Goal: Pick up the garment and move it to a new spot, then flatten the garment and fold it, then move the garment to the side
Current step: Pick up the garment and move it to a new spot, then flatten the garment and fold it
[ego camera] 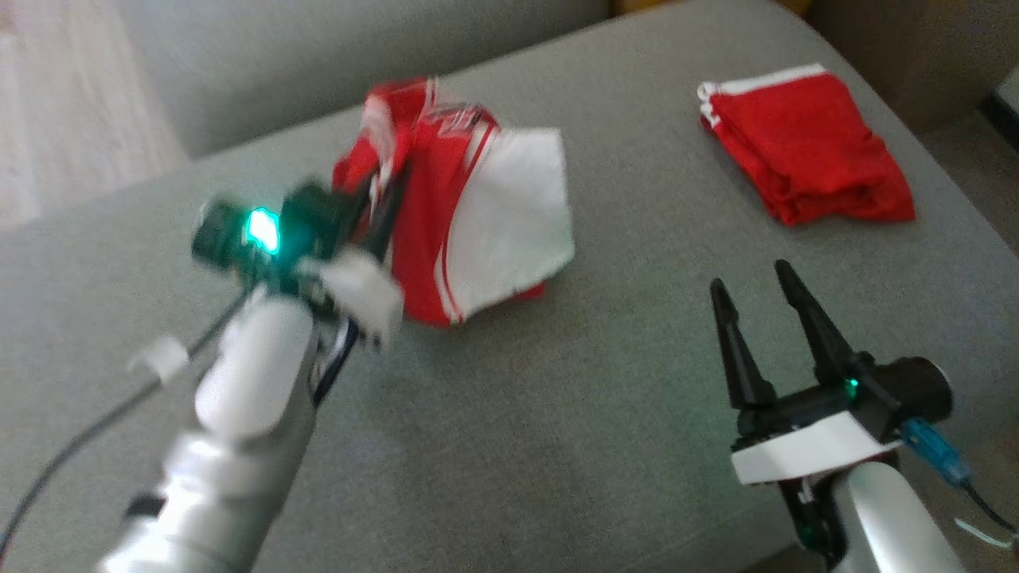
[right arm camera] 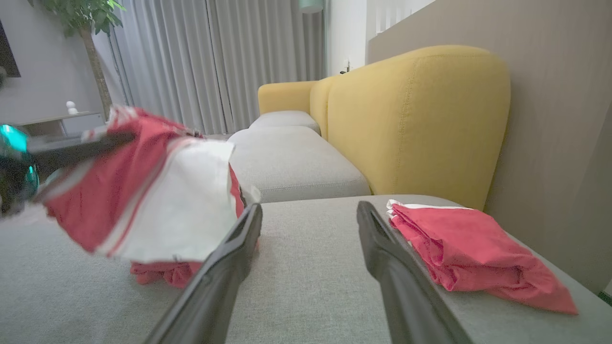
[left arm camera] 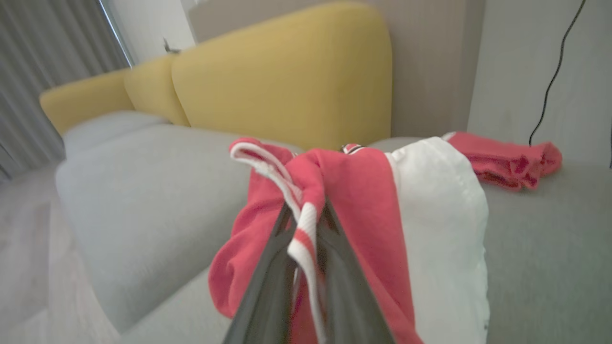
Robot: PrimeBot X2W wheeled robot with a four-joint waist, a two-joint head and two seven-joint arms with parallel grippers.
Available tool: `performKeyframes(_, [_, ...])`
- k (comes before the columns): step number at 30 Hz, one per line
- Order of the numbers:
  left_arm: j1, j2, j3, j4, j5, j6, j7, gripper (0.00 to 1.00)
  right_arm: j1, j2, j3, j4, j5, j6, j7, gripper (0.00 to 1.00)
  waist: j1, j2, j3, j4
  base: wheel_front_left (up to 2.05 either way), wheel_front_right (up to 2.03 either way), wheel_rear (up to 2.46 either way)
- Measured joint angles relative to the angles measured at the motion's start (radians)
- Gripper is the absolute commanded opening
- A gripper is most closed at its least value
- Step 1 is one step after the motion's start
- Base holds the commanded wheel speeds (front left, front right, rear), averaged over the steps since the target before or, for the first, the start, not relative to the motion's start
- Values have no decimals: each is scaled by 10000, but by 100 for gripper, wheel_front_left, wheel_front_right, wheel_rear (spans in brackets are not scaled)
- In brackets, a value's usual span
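The left claw (ego camera: 382,203) is clamped narrow on a red-and-white garment (ego camera: 478,215), pinching a bunched red fold with a white-striped hem. The cloth hangs from the claw in a loose heap over the grey sofa seat (ego camera: 557,414), left of the seat's middle. The right claw (ego camera: 751,278) hovers wide apart over the near right part of the seat, holding nothing and well clear of both fabrics.

The left wrist view shows the grip close up: the striped hem runs down between the two dark fingers (left arm camera: 267,267), with red cloth spilling to one side and a large white panel to the other. The right wrist view shows what is under the heap: the garment's lowest red folds touch the seat, while the upper part is raised. That view also takes in the yellow backrest (right arm camera: 416,119), pale curtains (right arm camera: 215,62) and a potted plant (right arm camera: 86,19) beyond the sofa.

A second, folded red garment (ego camera: 804,147) lies near the seat's far right corner, close to the edge by the wall. Bare grey seat separates it from the held garment, and a broad open stretch lies in front of both. On the left, the seat ends at a pale wooden floor (ego camera: 64,111). The head view is blurred around the left arm.
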Motion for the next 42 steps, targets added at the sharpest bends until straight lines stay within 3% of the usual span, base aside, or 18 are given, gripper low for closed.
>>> performKeyframes(2, [522, 4, -2, 646, -40, 102, -337, 44, -146, 138, 123, 29, 48, 0, 0, 100, 1, 0, 398, -118, 0, 0, 0])
performKeyframes(3, [739, 0, 4, 934, -40, 226, -608, 100, -244, 213, 201, 61, 88, 0, 0, 100, 1, 0, 593, -170, 0, 0, 0])
performKeyframes(7, [1158, -173, 117, 1398, -71, 777, -1603, 100, -521, 393, 286, 178, 188, 0, 0, 100, 3, 0, 1194, -276, 0, 0, 0])
performKeyframes(10, [1410, -389, 364, 1118, -226, 1024, -1703, 100, -521, 437, 253, 284, 192, 0, 0, 100, 3, 0, 1257, -189, 0, 0, 0])
performKeyframes(16, [4086, -667, 1191, -1601, -276, 1442, -1735, 100, -22, 462, -61, 472, 253, 0, 0, 100, -2, 0, 818, 370, 0, 0, 0])
performKeyframes(17, [5200, -706, 1354, -2104, -274, 1578, -1733, 100, 376, 454, -263, 518, 251, 0, 0, 100, -2, 0, 548, 722, 0, 0, 0])
performKeyframes(21, [6720, -777, 1804, -3154, -268, 1919, -1733, 100, 1002, 451, -481, 646, 253, 0, 2, 100, -4, 0, -51, 1501, 0, 0, 0])
performKeyframes(31, [8103, -815, 2475, -4694, 15, 2209, -1733, 100, 1761, 483, -894, 907, 261, 0, 2, 100, -4, 0, -1226, 3217, 0, 0, 0])
performKeyframes(42, [8296, -819, 2690, -4928, 2, 2291, -1733, 100, 2023, 548, -886, 1062, 263, 0, 2, 100, -2, 0, -1708, 3709, 0, 0, 0])
